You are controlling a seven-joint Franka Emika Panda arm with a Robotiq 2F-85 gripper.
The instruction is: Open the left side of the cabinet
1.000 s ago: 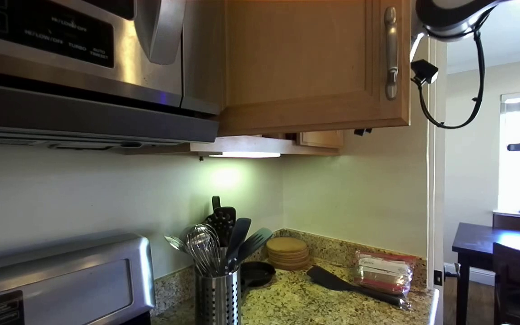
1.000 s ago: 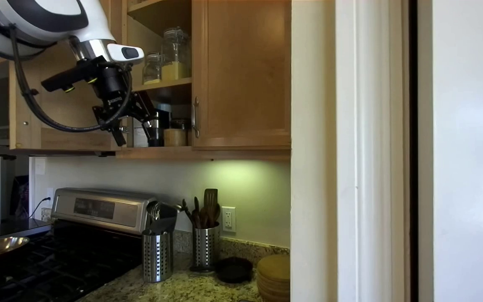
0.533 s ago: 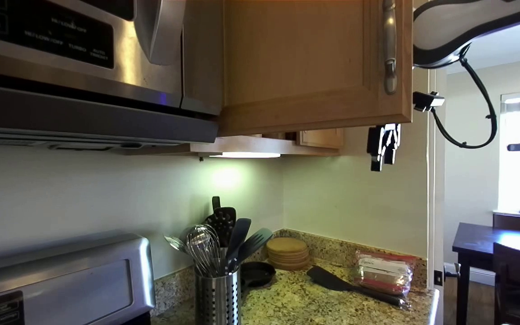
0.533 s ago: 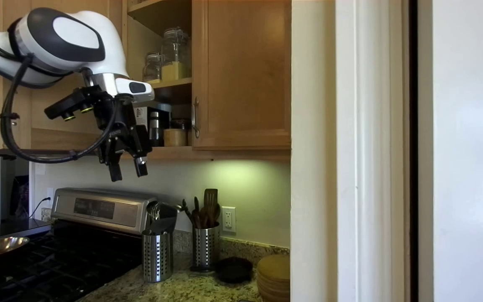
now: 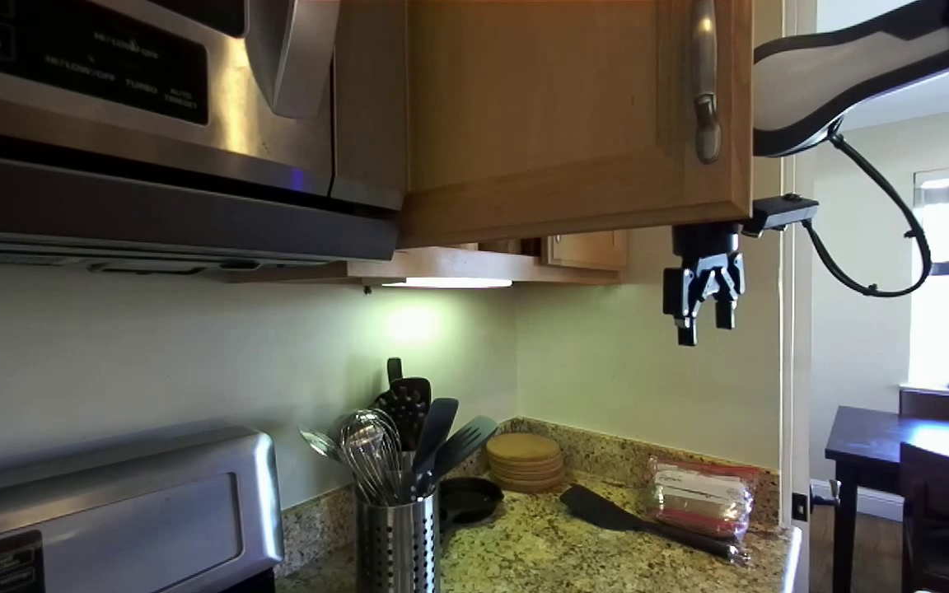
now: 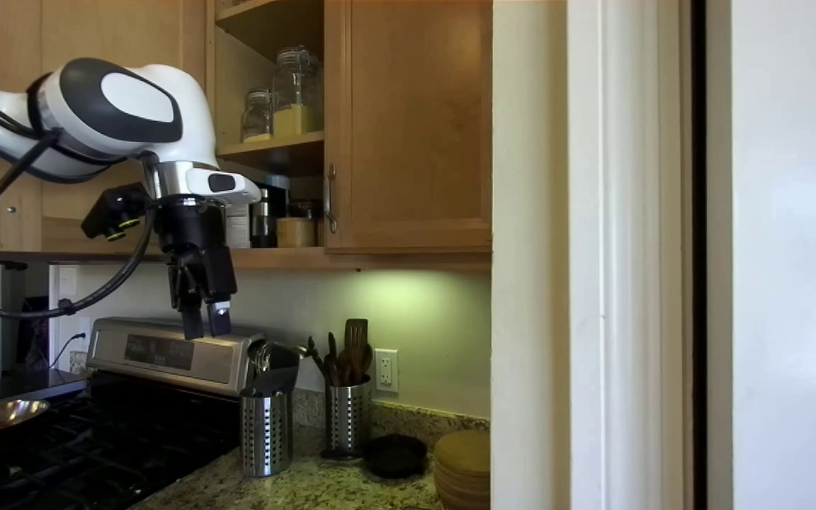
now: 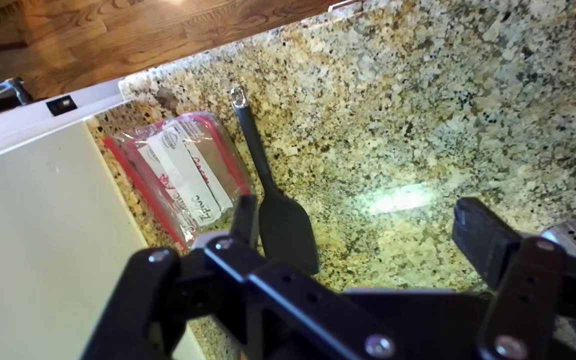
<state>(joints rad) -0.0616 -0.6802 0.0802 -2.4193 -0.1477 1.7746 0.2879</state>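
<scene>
Hanging above a speckled granite counter [image 5: 590,560], a light-oak cabinet [image 6: 273,259] shows two doors: the left door [image 5: 536,107], swung outward and standing open next to a stainless microwave [image 5: 231,138], and the right door [image 6: 415,127], closed. One range [image 6: 213,365] sits lower at left in an exterior view, the lettering on its display [image 6: 160,352] too small to read. The microwave's black panel [image 5: 79,74] reads "STOP CLEAR," "HI/LOW/OFF" twice, "TURBO" and "AUTO TIMESET." One white-and-gray robot arm [image 6: 125,113] crosses in front of the open left door in an exterior view, its gripper [image 7: 360,227] pointing down with the fingers [image 7: 483,240] spread well apart and nothing held between them. Two perforated steel utensil holders [image 6: 266,435] stand near each other on the counter, both filled with tools [image 6: 356,347], beside one stack of round tan discs [image 5: 524,465] and one black skillet [image 6: 395,457]. One shiny pan [image 6: 1,418] lies partly in frame on the range. One clear plastic bag [image 7: 188,175] with red edges lies on the counter in the wrist view, the printed name "Ziploc" legible on its white label and the red handwriting only partly so. Two clamp-lidded glass jars [image 6: 296,92] share a shelf [image 6: 277,144] inside the cabinet. Just beside the bag rests one dark spatula [image 7: 288,230]. One white outlet [image 6: 386,370] is set in the wall [image 6: 443,333] near the holders, and two slim silver handles [image 5: 707,66] are mounted upright, one per door.
</scene>
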